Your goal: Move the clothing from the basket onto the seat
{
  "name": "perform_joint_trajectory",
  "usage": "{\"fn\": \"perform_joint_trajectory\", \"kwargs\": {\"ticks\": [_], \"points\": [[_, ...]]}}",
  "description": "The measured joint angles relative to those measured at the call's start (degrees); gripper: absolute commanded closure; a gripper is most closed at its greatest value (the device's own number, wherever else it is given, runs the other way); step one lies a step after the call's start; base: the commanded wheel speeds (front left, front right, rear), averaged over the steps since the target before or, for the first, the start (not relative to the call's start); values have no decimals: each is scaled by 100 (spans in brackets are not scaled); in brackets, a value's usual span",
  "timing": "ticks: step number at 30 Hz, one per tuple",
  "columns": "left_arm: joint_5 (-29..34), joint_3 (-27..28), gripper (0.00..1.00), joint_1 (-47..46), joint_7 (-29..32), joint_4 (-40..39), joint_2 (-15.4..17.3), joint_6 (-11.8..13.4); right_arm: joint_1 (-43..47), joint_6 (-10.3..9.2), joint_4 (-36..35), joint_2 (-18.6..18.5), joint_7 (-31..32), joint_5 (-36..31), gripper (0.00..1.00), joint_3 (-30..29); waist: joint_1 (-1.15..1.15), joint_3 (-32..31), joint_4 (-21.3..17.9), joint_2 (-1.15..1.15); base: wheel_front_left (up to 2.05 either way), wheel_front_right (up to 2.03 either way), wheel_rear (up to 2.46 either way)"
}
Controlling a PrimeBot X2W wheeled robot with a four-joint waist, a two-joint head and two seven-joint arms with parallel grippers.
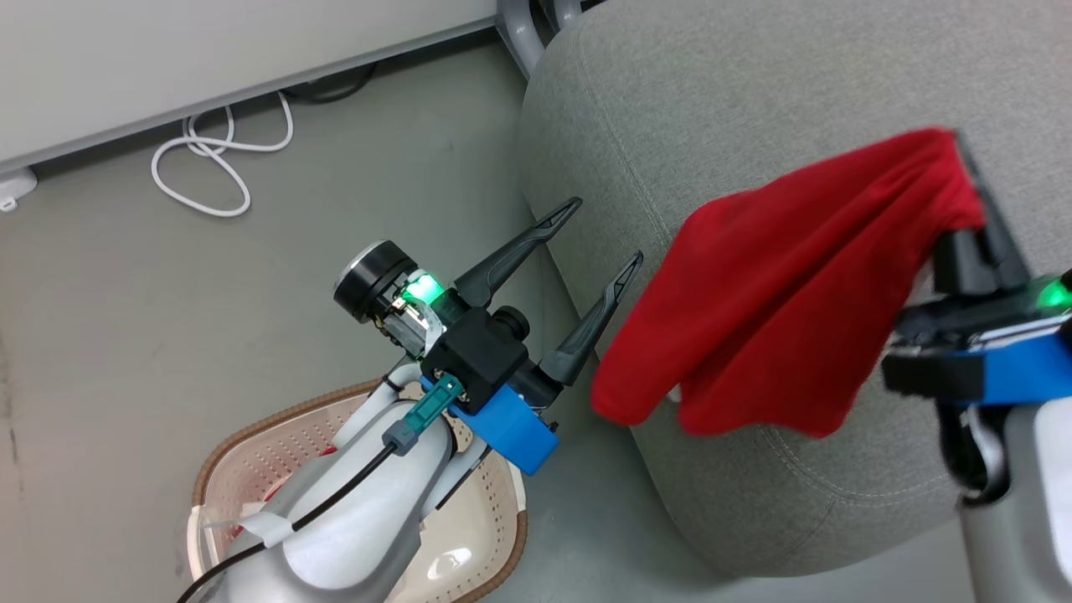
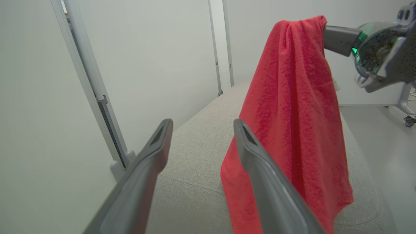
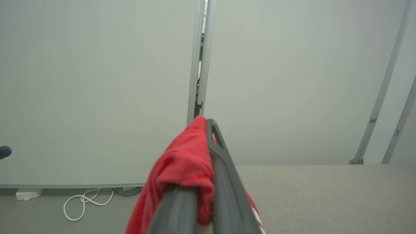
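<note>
Red clothing (image 1: 754, 285) is hanging by its top end from the right gripper (image 1: 963, 155), which is clamping it tight. Its long axis is running vertically, with the free hem pointing down over the seat (image 1: 737, 84) near its front edge. The left gripper (image 1: 605, 230) is sitting wide open and empty just beside it, with the basket (image 1: 219, 456) on the floor below.

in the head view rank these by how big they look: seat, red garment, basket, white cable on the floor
1. seat, largest
2. red garment
3. basket, but this place is unsure: the left arm hides much of it and the picture's edge cuts it off
4. white cable, smallest
</note>
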Motion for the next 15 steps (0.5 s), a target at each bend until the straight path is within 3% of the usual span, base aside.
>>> {"fn": "perform_joint_trajectory", "kwargs": {"ticks": [9,15], "points": [[62,-65,0,-278,65,-70,51,0,-1408,0,-289,-343,-1,-37,100,-922,1,568,97,0,0,0,0],[135,-162,0,-532,144,-155,101,-1,-2465,0,-310,-825,-1,-73,100,-1667,0,1083,215,0,0,0,0]]}}
